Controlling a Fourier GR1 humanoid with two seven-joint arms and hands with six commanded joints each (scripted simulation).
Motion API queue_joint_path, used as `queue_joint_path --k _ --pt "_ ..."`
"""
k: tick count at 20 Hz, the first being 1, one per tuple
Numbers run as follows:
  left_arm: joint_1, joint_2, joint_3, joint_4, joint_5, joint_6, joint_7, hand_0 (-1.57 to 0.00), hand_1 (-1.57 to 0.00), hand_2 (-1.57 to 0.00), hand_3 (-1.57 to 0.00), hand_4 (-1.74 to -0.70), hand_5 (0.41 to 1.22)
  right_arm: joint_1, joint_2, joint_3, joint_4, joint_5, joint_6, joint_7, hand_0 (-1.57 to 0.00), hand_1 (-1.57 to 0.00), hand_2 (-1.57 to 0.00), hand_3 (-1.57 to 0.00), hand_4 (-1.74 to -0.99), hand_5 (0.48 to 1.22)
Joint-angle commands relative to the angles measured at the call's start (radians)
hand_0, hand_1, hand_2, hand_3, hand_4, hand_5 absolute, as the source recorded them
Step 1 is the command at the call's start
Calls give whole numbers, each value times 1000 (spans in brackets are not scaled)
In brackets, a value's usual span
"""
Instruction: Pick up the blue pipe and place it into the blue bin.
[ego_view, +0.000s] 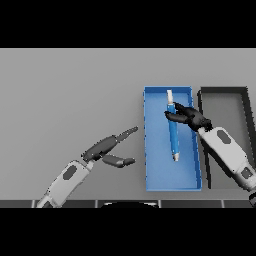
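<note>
Holding blue pipe over blue bin, right hand curled round it, dark bin beside.

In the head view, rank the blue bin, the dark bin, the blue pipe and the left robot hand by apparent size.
1. Blue bin and dark bin: similar; the dark one is cut by the right edge and partly hidden by the arm, so not ranked.
2. Blue pipe.
3. Left robot hand, slightly shorter than the pipe.

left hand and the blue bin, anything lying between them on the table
Nothing. In the head view, only bare grey table separates the open left hand from the blue bin.
</note>
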Motion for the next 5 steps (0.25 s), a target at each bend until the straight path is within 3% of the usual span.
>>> queue_joint_path --k 1,5 --pt "-13 -7 1 0 2 2 17 1 1 1 1 -826 471 -9 -1 5 4 14 1 0 -20 -15 -14 -8 -1186 774" --pt "-4 -14 -14 -36 2 12 43 1 1 1 1 -826 474 0 -9 13 -19 16 4 7 -20 -15 -14 -8 -1186 769"
